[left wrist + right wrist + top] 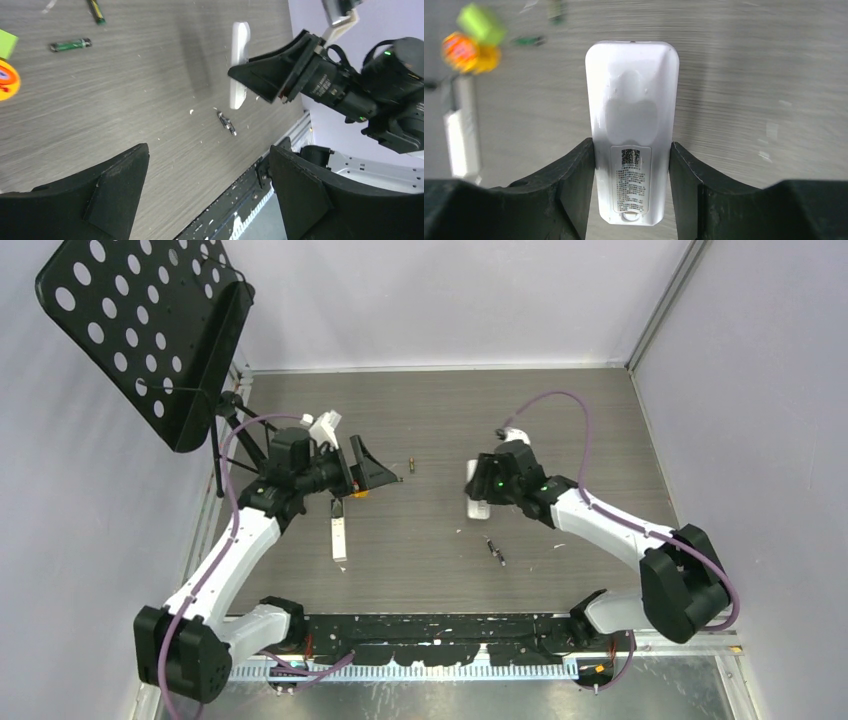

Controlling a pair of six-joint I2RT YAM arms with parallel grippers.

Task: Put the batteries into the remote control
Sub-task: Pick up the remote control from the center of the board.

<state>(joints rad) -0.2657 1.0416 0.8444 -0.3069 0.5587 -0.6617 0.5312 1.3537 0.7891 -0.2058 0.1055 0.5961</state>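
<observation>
The robot's right hand is clamped on the white remote, label side up, right of centre above the tabletop — the left hand gapes wide, holding nothing. One battery lies just near of the remote, a second battery to its left.

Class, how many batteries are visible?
3. One battery beside the orange toy, another past it, a third near the remote in the right claw. Others may be hidden.

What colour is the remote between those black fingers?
A white plastic remote; clearest in the right wrist view.
</observation>
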